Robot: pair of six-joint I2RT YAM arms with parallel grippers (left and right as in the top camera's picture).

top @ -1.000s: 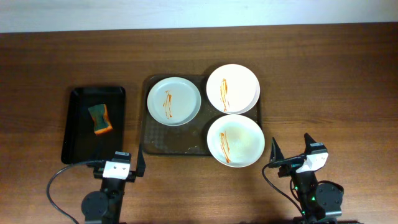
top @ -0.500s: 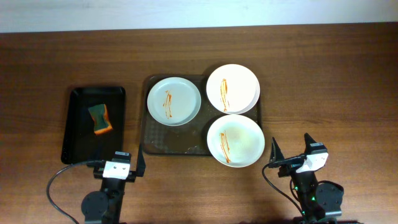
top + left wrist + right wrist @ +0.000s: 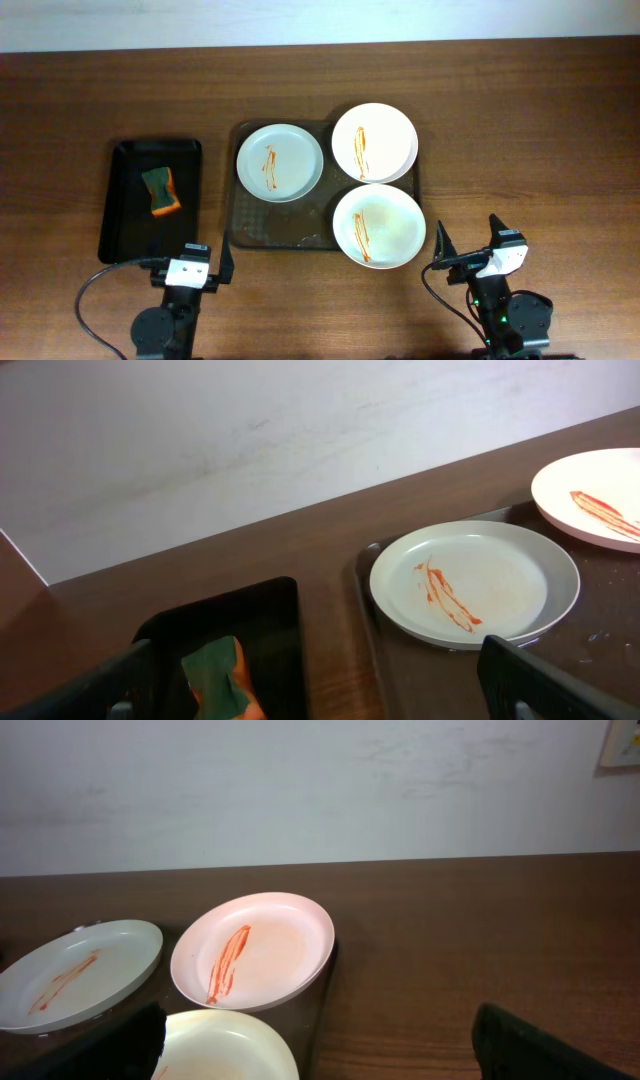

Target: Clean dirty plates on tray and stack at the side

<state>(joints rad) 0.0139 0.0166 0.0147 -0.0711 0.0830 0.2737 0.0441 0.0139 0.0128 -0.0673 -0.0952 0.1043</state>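
Three plates smeared with red sauce lie on a brown tray (image 3: 255,222): a grey one (image 3: 280,162) at the back left, a pinkish-white one (image 3: 374,142) at the back right, a cream one (image 3: 379,224) at the front right. A green-and-orange sponge (image 3: 161,190) lies in a black tray (image 3: 120,215) on the left. My left gripper (image 3: 190,266) is open and empty near the table's front edge, in front of the black tray. My right gripper (image 3: 468,244) is open and empty, to the front right of the cream plate. The left wrist view shows the grey plate (image 3: 475,582) and the sponge (image 3: 222,680).
The right wrist view shows the pinkish plate (image 3: 255,948), the grey plate (image 3: 75,970) and the cream plate's edge (image 3: 235,1050). Bare wooden table (image 3: 530,130) lies to the right of the brown tray. A pale wall stands behind the table.
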